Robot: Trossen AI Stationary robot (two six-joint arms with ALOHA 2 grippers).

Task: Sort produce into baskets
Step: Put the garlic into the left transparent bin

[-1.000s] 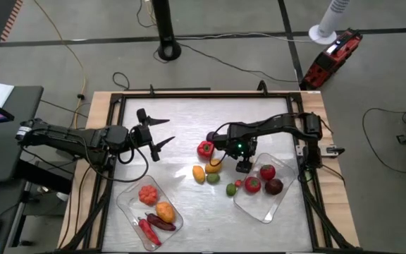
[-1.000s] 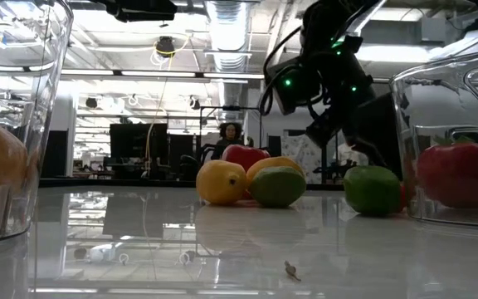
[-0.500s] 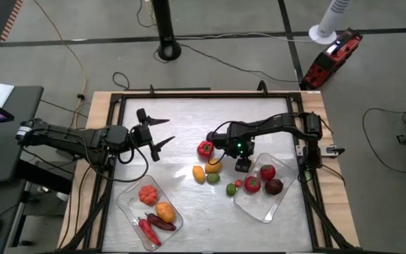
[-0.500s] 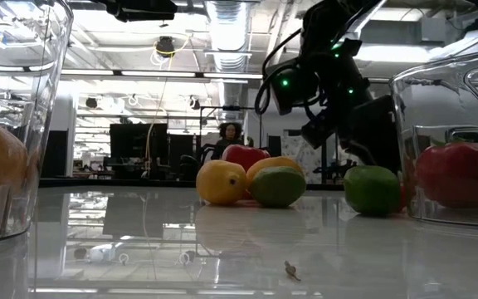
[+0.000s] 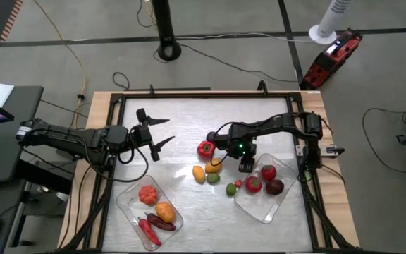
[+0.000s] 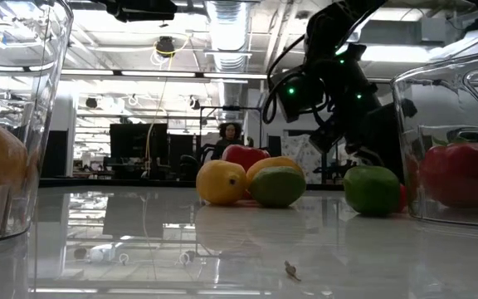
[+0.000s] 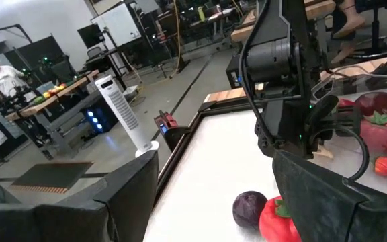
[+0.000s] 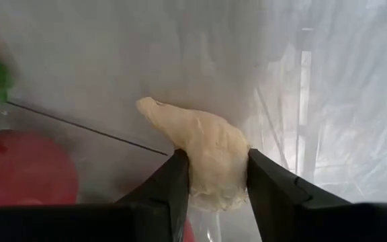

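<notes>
Holding a pale cream piece (image 8: 203,161) between its fingers, the right gripper (image 5: 245,166) hovers at the far-left edge of the right basket (image 5: 259,208); what the piece is I cannot tell. The left gripper (image 5: 155,132) waits spread wide over bare table, well apart from the produce.

Sorting looks roughly half done. The left basket (image 5: 127,204) holds four pieces: an orange-red lumpy one (image 5: 147,195), a yellow-orange one (image 5: 164,211), a chilli (image 5: 149,229) and a dark purple one (image 5: 161,222). The right basket holds two tomatoes (image 5: 267,172) and a dark purple piece (image 5: 274,186).

Left loose on the table: red pepper (image 5: 205,149), a dark piece (image 7: 250,209) just beside it, yellow piece (image 5: 199,173), orange piece (image 5: 213,166), lime (image 5: 213,178), a second green piece (image 5: 231,190), and a small red one (image 5: 238,183) by the basket wall. So about seven pieces to go, plus the one in hand.
</notes>
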